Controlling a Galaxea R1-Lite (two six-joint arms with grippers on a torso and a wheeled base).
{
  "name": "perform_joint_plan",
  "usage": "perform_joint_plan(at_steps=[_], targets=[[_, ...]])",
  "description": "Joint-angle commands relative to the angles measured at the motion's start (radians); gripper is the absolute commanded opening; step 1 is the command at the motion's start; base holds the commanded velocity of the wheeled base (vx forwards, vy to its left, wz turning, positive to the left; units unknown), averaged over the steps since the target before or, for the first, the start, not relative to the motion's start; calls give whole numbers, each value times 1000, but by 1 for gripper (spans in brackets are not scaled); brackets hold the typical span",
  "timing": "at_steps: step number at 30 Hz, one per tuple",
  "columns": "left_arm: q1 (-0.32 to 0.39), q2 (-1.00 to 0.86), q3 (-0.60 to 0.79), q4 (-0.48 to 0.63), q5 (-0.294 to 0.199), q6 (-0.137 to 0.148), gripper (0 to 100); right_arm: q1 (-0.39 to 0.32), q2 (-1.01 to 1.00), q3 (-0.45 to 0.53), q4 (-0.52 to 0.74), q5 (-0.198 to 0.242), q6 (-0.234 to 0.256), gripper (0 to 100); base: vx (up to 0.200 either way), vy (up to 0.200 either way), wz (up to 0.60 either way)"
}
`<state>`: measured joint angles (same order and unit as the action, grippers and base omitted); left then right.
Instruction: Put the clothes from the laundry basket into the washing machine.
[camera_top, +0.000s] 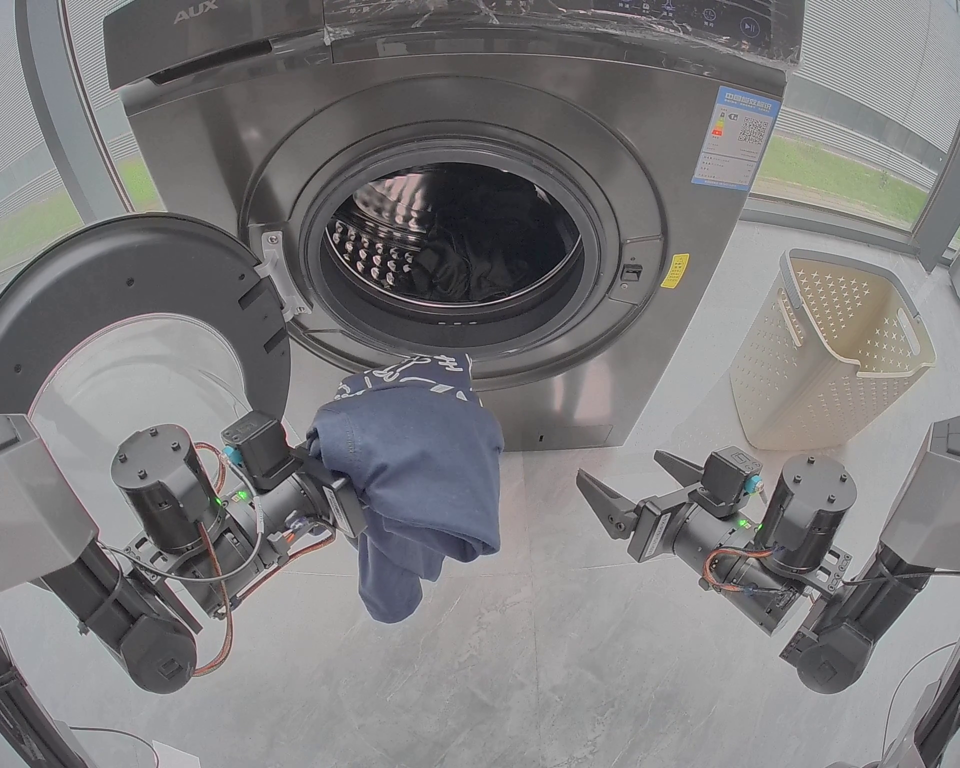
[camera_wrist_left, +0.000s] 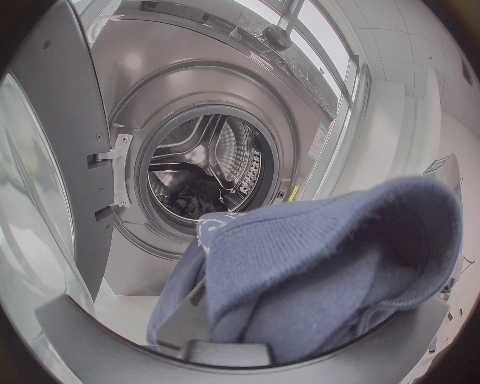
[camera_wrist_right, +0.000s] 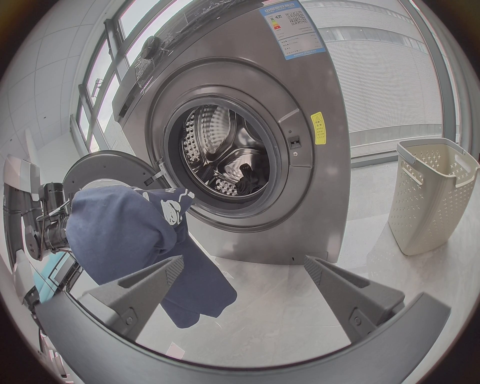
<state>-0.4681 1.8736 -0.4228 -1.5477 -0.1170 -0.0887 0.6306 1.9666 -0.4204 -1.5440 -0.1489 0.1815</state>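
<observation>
A navy garment with white print hangs from my left gripper, which is shut on it. The cloth drapes over the fingers and hides them. It hangs just below the front rim of the washing machine's round opening. In the left wrist view the garment bulges close to the camera. Dark clothes lie inside the drum. My right gripper is low at the right, open and holding nothing. The cream laundry basket stands tilted to the right of the machine.
The machine's round door is swung wide open on the left, just behind my left arm. Pale tiled floor spreads between the two arms. Windows run behind the machine.
</observation>
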Motion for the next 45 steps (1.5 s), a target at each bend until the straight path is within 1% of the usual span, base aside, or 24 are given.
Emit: perform_joint_plan(at_steps=[1,5,10,14,20,29,36,42,45], targets=[[0,9,2,0,2,6,0,0,3,0,-1,0,1,100,200,0,0],[-3,9,4,0,2,9,0,1,3,5,-1,0,1,100,200,0,0],[-3,13,6,0,2,7,0,0,3,8,-1,0,3,100,0,0,0],[2,25,6,0,2,12,0,0,3,9,1,2,3,100,0,0,0],[2,30,4,0,2,14,0,0,2,9,-1,2,3,100,200,0,0],[3,30,1,0,2,14,0,4,-2,11,1,0,3,100,0,0,0],[3,32,1,0,2,14,0,9,-2,14,1,0,3,100,200,0,0],[-4,32,1,0,2,14,0,20,-2,71,1,6,-2,100,200,0,0],[-7,32,2,0,4,14,0,40,2,106,2,8,-4,100,0,0,0]])
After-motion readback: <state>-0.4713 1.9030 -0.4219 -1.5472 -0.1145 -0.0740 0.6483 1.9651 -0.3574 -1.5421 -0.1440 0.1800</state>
